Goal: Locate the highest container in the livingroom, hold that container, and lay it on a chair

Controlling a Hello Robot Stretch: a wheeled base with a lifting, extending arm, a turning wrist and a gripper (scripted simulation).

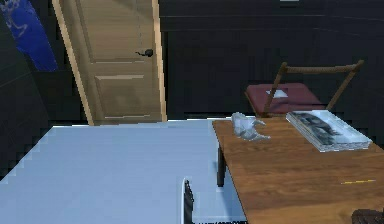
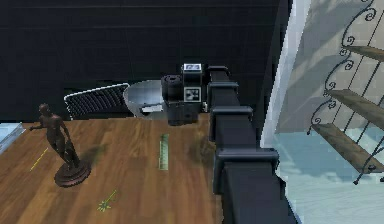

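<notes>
A grey dish point(image 2: 146, 95) is up off the desk point(image 2: 130, 190), just left of the hand point(image 2: 172, 104) in the arm side view; whether the hand holds anything cannot be told.

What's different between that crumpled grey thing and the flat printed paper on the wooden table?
The crumpled grey thing is small and bunched up; the printed paper is larger and lies flat. The grey thing is plain and pale; the paper bears dark print. The grey thing lies left of the paper, which is nearer the chair. Both rest on the wooden table.
</notes>
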